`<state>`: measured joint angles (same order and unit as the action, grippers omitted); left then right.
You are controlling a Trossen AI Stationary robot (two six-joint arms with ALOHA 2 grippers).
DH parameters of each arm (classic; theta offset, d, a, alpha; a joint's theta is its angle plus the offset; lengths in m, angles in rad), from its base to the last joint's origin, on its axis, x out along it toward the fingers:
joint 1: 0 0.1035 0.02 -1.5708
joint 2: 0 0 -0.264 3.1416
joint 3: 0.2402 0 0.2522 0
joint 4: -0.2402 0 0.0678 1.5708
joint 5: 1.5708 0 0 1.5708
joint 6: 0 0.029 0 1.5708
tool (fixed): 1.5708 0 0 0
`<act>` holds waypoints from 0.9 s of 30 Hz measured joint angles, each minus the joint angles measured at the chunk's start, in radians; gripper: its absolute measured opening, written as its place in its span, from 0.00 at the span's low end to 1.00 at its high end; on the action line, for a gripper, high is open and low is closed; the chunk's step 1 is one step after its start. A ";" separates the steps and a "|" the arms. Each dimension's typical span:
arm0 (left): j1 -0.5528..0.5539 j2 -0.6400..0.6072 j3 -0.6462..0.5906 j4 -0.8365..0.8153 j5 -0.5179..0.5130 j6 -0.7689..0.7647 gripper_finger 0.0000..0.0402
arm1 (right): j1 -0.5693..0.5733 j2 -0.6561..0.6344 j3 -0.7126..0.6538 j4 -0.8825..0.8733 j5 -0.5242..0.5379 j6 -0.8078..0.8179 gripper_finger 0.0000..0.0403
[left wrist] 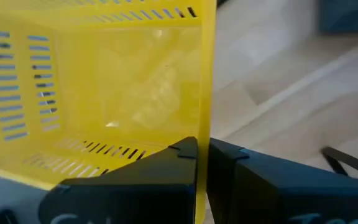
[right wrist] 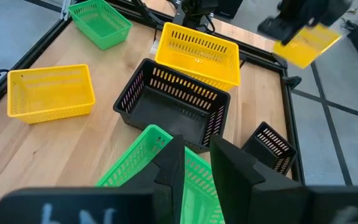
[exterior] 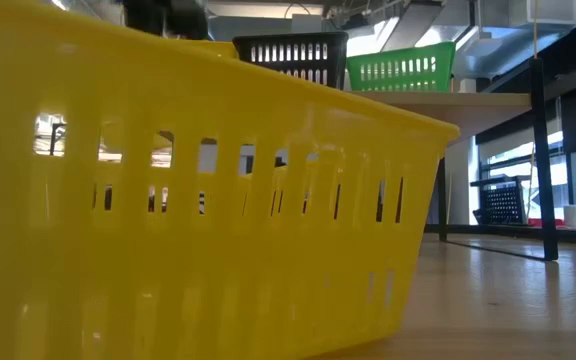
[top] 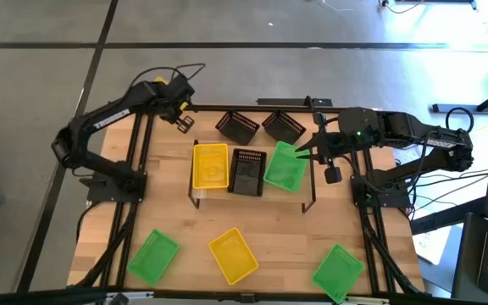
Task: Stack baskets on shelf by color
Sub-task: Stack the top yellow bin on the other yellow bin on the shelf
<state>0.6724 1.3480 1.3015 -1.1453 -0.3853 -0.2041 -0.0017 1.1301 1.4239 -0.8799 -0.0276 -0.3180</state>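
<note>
My left gripper (top: 179,95) is up over the table's far left corner, shut on a yellow basket (left wrist: 104,87), which also shows in the right wrist view (right wrist: 306,40). My right gripper (top: 305,155) is at the shelf's (top: 195,193) right end, part open above a green basket (top: 285,166). A yellow basket (top: 210,165) and a black basket (top: 246,172) rest on the shelf beside it. Two black baskets (top: 237,127) (top: 284,127) lie on the table behind the shelf. Near the front edge lie a green (top: 153,257), a yellow (top: 233,254) and another green basket (top: 339,271). My left gripper pinches one side wall of the yellow basket at its rim (left wrist: 202,124) between its two fingers. The basket is lifted clear of the table and hangs turned on its side. My right gripper is above the green basket, its fingers slightly apart, coming from the table's right. The basket sits on the shelf's right end, slightly skewed to the black one.
The table's black rails (top: 134,152) run along both sides. The near yellow basket (exterior: 168,200) fills most of the low view, with the shelf board (exterior: 468,100) and its thin legs (exterior: 540,160) behind. Bare wood lies between the shelf and the front row of baskets.
</note>
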 joint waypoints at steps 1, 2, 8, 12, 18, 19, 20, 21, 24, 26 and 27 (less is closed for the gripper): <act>-0.022 -0.005 0.033 -0.026 -0.008 0.014 0.00 | 0.000 0.000 0.000 0.000 0.000 0.000 0.19; -0.047 -0.008 0.069 -0.053 -0.017 0.030 0.00 | 0.000 0.000 0.000 0.000 0.000 0.000 0.19; -0.240 -0.005 0.273 -0.142 -0.110 0.141 0.00 | 0.000 0.000 0.000 0.000 0.001 0.000 0.19; -0.366 -0.005 0.381 -0.155 -0.054 0.188 0.00 | 0.000 0.000 0.000 0.000 0.001 0.000 0.19; -0.578 -0.004 0.429 -0.147 0.022 0.214 0.00 | 0.000 0.000 0.000 0.000 0.001 0.001 0.19; -0.612 -0.003 0.429 -0.141 0.032 0.208 0.00 | 0.000 0.000 0.000 0.000 0.002 0.001 0.19; -0.644 -0.001 0.430 -0.138 0.038 0.201 0.00 | 0.000 0.000 0.000 0.000 0.006 0.001 0.19; -0.677 0.003 0.431 -0.139 0.038 0.188 0.00 | 0.000 0.000 0.000 0.000 0.018 0.002 0.19; -0.765 0.021 0.431 -0.142 0.055 0.137 0.00 | 0.000 0.000 0.000 0.000 0.067 0.003 0.19; -0.807 0.031 0.431 -0.142 0.096 0.088 0.00 | 0.000 0.000 0.000 -0.001 0.090 0.003 0.19; -0.825 0.037 0.431 -0.142 0.116 0.058 0.00 | -0.001 0.000 0.000 -0.001 0.095 0.003 0.19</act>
<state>-0.1523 1.3854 1.7321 -1.2869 -0.2696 -0.1460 -0.0024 1.1301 1.4235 -0.8806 0.0672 -0.3149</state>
